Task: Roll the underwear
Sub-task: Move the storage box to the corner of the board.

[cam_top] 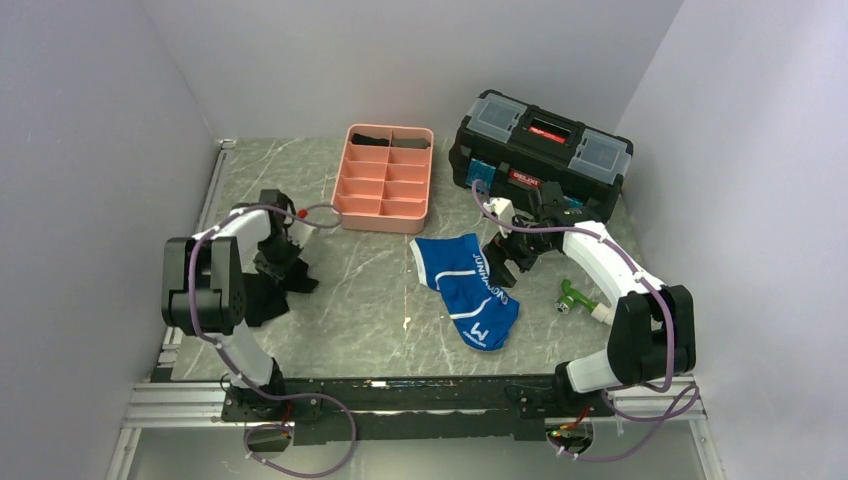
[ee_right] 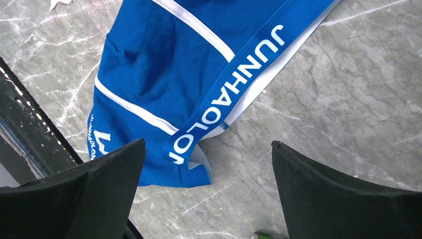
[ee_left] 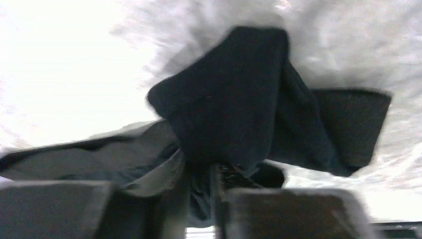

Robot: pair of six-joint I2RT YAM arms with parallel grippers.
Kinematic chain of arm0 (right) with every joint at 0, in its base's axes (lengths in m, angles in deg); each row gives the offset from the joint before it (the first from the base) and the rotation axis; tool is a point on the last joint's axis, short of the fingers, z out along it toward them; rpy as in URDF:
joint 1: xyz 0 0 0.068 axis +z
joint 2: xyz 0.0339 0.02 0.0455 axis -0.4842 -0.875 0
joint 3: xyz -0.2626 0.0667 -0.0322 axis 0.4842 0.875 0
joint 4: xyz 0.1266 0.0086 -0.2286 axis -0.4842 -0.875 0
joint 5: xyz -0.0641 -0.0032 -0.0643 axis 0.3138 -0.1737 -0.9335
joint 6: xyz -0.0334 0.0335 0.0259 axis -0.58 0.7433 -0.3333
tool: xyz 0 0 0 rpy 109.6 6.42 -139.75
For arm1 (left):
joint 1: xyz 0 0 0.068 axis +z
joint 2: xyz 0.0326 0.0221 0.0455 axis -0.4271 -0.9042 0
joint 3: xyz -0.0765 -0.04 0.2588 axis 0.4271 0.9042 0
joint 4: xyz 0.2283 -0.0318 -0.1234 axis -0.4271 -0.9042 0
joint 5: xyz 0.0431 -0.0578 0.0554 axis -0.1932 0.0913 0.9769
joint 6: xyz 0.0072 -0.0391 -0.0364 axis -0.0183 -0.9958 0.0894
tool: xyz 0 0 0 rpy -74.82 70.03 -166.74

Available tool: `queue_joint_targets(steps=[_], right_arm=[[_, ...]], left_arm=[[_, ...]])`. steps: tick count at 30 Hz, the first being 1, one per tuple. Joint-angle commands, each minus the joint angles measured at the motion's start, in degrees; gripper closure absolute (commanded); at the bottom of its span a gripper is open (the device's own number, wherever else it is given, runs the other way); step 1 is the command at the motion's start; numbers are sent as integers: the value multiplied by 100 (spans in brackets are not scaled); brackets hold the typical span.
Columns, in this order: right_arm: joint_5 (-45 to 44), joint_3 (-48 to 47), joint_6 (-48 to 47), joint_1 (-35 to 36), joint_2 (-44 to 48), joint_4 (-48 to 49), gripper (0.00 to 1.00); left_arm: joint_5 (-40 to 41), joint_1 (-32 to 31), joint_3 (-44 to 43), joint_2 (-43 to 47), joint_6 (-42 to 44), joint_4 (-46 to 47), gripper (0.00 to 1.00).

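Progress on the roll looks to be 0: the underwear (cam_top: 468, 285) lies spread flat on the table (cam_top: 370, 300), with no fold or curl started anywhere along it. In the right wrist view its lettered waistband (ee_right: 234, 84) runs diagonally just ahead of the fingertips, and 1 corner of the blue fabric sits directly under the gap between them.

The right gripper (cam_top: 510, 262) hangs just above that waistband edge with its jaws spread wide and nothing between them, so it has not taken hold of the garment.

The left gripper (cam_top: 285, 265) is well apart from the underwear, which lies off to its right. It is down on the black cloth (cam_top: 268, 295), and its own blurred camera shows dark fabric (ee_left: 234, 99) bunched into the narrow gap between its 2 fingers, so it appears to be pinching a fold of that cloth, not the task's garment.

My judgement is that the whole job remains:
- grasp an end of the blue garment
- turn it over on itself
- work it into a tight roll

The pink tray (cam_top: 352, 205) stands beyond both grippers.
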Motion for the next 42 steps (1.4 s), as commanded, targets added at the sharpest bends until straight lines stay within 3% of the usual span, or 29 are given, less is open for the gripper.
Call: queue_joint_targets(steps=[1,7,9,10,12,14,16,21,26,42], right_arm=[[170,-134,-49,5,99,-35,0],[64,-139,-75,6,78,-97,0],[88,-124,-76,10,61,-92,0],[98,-115,-51,13,45,-78,0],[103,-113,-12,30,20,-42,0],[115,-113,-14,53,-13,-50,0],[102,-113,-15,49,-22,-39,0],[66,-136,-66,45,-35,-102,0],[13,-127,-56,50,19,-100,0],[-63,-66,134,56,-80,130,0]], left_arm=[[-7,558,-974,-474,-165,265,98],[-168,1196,-3104,-1286,-1163,122,100],[-287,1289,-3832,-1593,-1417,-91,93],[-316,1297,-4132,-1749,-1502,-226,82],[-472,1301,-4596,-1949,-1677,-477,46],[-962,1289,-4656,-1950,-1775,-543,20],[-1517,1191,-4396,-1764,-1773,-452,3],[-2171,479,-3282,-981,-1348,-46,1],[-1884,-483,-2867,-925,-1168,37,2],[-2135,-1488,-4721,-2656,-2071,663,2]])
